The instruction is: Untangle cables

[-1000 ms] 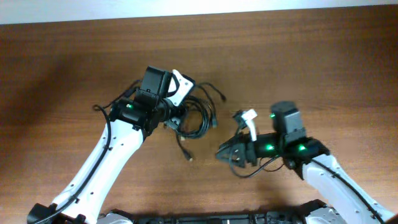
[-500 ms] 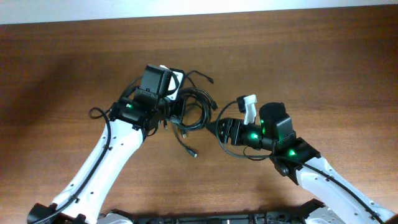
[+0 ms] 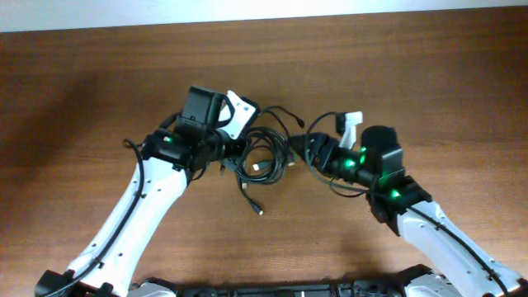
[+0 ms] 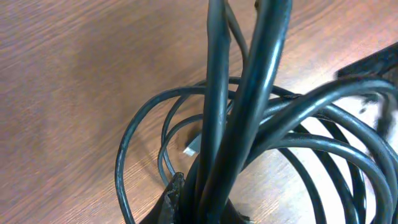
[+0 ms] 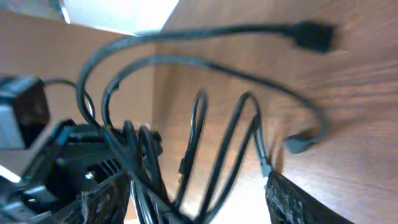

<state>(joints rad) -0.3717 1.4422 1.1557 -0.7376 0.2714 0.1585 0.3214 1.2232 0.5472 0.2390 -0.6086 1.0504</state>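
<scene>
The cables are a tangle of thin black loops held above the wooden table between my two grippers. My left gripper is shut on a bunch of strands at the tangle's left side. In the left wrist view the strands rise from between the fingertips, and a light plug tip hangs above the wood. My right gripper is at the tangle's right edge. Its fingers are wide open with several loops running between them. A black plug lies beyond.
One loose cable tail ends in a small plug toward the front of the table. Another plug end lies behind the tangle. The table's far edge meets a white strip at the back.
My right gripper has moved from the front right toward the back to the tangle's right edge. The loops have shifted a little. My left gripper has stayed on the bunch.
</scene>
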